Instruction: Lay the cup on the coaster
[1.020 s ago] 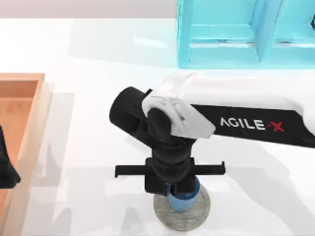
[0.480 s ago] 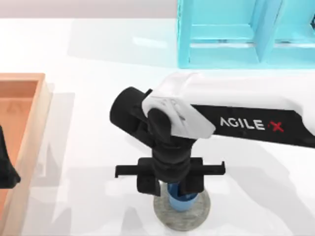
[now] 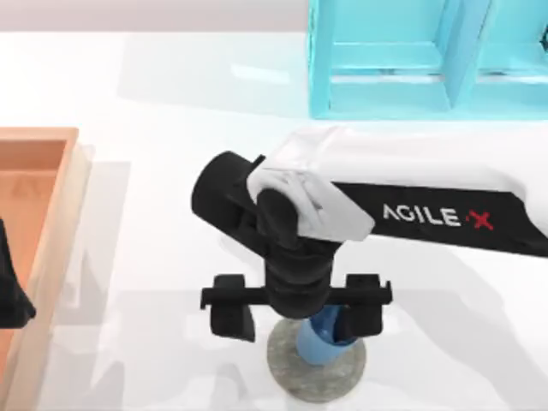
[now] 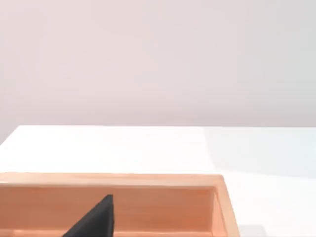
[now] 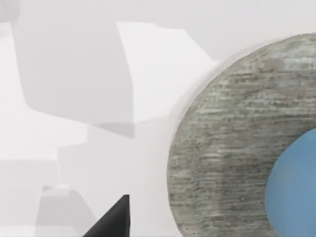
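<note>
— Where does our right tool sit?

— Above the coaster, near the front edge of the table, a little right of its middle in the top view. Our right arm reaches in from the right side, white and black with the AgileX lettering on it.

— And how do its fingers stand?

— Spread wide. One finger hangs to the left of the coaster, the other by the cup's right side, and the cup is between them with nothing gripping it on the left. Whether the right finger touches the cup's wall we cannot tell.

— So where is the cup?

— On the coaster, tipped to the right, toward its back half. The grey disc shows round the cup's front and sides. In our right wrist view the mottled grey coaster lies on the white table with the blue of the cup on top of it, and a dark fingertip pokes in beside the disc, apart from it.

— And our left arm?

— Parked at the table's left edge, its left tool over the wooden tray. The left wrist view gives us the tray wall and one dark fingertip; we cannot tell how that tool stands.

— Anything else on the table?

— A light blue shelf unit at the back right, well apart from the coaster.
</note>
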